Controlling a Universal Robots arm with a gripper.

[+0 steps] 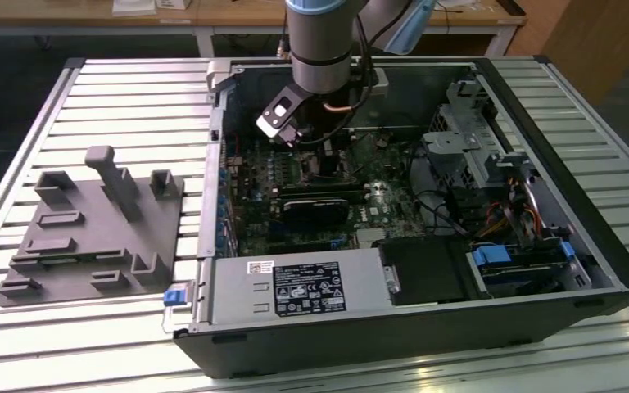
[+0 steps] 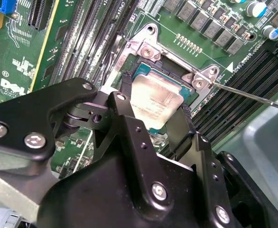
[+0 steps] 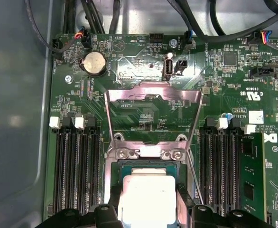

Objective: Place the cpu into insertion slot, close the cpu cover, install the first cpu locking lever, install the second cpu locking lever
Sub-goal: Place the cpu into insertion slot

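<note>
While my fingers (image 2: 179,128) pinch the chip (image 2: 153,102) by two opposite edges, it sits squarely over the socket (image 2: 146,50); I cannot tell whether it is fully seated. In the first wrist view the cover (image 3: 153,92) stands swung up, open, off the socket (image 3: 148,154). A thin wire lever (image 2: 253,96) juts free beside the socket. Long black memory slots (image 3: 77,166) flank it on the green board (image 3: 224,80). In the exterior view my arm (image 1: 320,49) reaches down into the open computer case (image 1: 576,246), which lies on the slatted bench (image 1: 128,98) near a grey fixture plate (image 1: 85,237).
</note>
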